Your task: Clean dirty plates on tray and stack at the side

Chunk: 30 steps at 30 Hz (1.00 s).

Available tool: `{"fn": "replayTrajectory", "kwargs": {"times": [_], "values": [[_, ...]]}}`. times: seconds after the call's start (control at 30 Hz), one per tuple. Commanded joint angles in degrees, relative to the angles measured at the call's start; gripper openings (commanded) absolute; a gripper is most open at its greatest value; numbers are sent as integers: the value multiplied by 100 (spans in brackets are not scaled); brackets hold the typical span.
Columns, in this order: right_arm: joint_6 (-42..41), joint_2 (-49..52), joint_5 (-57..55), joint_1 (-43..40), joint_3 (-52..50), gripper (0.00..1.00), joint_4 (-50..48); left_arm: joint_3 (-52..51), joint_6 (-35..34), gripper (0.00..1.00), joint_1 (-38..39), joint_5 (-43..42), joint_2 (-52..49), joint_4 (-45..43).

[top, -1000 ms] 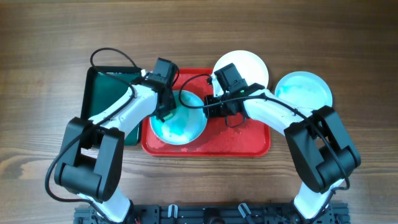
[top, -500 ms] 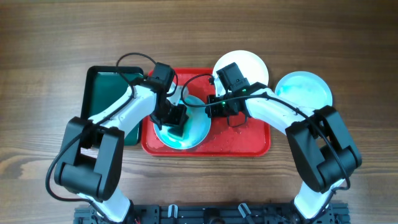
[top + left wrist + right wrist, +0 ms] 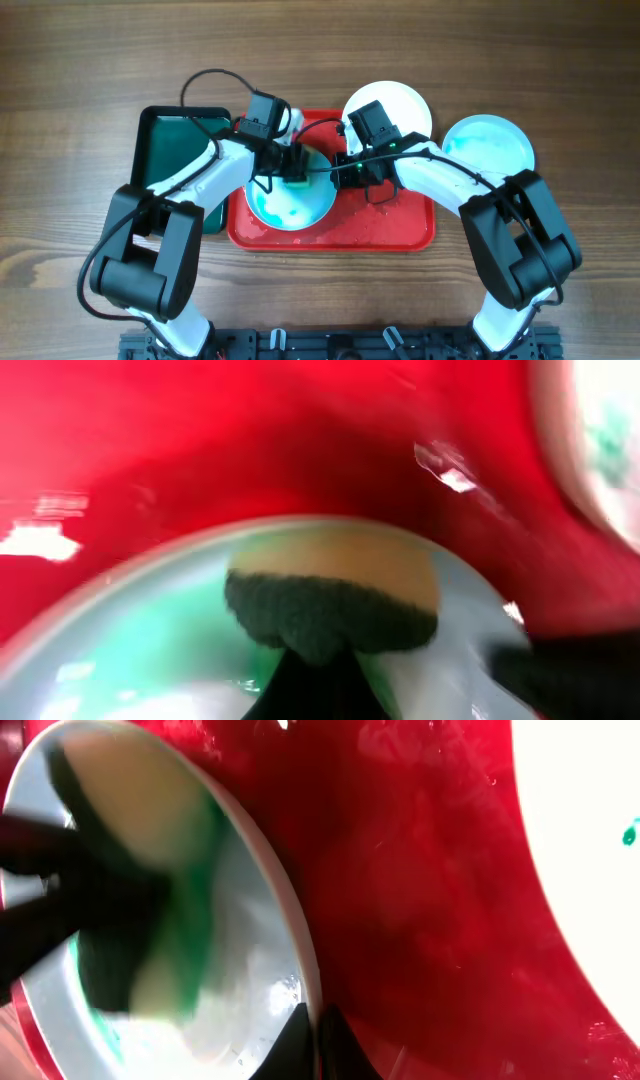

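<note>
Plate A [image 3: 288, 208] lies on the red tray [image 3: 395, 228], filling its 9 o'clock half. Its face is streaked teal-green and looks wet.

The left gripper [image 3: 297, 168] reaches in over plate A's 12 o'clock rim. Its fingers are closed on the sponge [image 3: 335, 595], dark green side up and tan side down, and the sponge is pressed against the plate's face. The left wrist view is blurred, but green smear shows beside the sponge.

The right gripper [image 3: 340, 172] is at plate A's 2 o'clock rim. In the right wrist view its fingertips [image 3: 300, 1038] meet on that rim, pinching it. Cannot tell whether the rim is lifted off the tray.

Plate B [image 3: 390, 100] is mostly clean white and sits at the tray's 12 to 1 o'clock edge, overlapping the far rim. The right wrist view shows one small teal speck on it.

Plate C [image 3: 490, 148] has a pale teal tint. It rests on the wooden table [image 3: 560, 70], off the tray, at 4 o'clock of plate B; the two are near but apart.

The dark green tray [image 3: 165, 150] sits just beside the red tray at 9 o'clock, partly hidden under the left arm.
</note>
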State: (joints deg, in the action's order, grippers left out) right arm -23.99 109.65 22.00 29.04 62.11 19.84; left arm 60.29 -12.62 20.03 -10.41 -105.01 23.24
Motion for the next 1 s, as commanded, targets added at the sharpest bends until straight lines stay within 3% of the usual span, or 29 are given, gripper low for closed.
{"fn": "replayTrajectory", "kwargs": {"times": [0.0, 0.3, 0.43, 0.53, 0.6, 0.73, 0.97], "values": [[0, 105, -199, -31, 26, 4, 35, 317, -1080, 4, -35, 1965, -39, 243], [-2, 105, -26, -28, 24, 4, 39, 2083, -1078, 4, -46, 2098, 356, 1845], [-205, 160, -31, -28, 24, 31, 35, 2625, -1080, 4, -162, 1902, 409, 2323], [-516, 302, -4, -4, 15, 32, 28, 2614, -1082, 4, -348, 1762, 374, 2479], [-621, 428, 63, 15, 15, 31, -24, 2608, -1084, 4, -470, 1749, 334, 2601], [-785, 496, 337, 15, 15, 4, -42, 2601, -1086, 4, -688, 1749, 149, 2745], [-787, -44, 76, -74, 37, 4, 264, 2597, -1102, 4, -741, 1281, -37, 2896]]}}
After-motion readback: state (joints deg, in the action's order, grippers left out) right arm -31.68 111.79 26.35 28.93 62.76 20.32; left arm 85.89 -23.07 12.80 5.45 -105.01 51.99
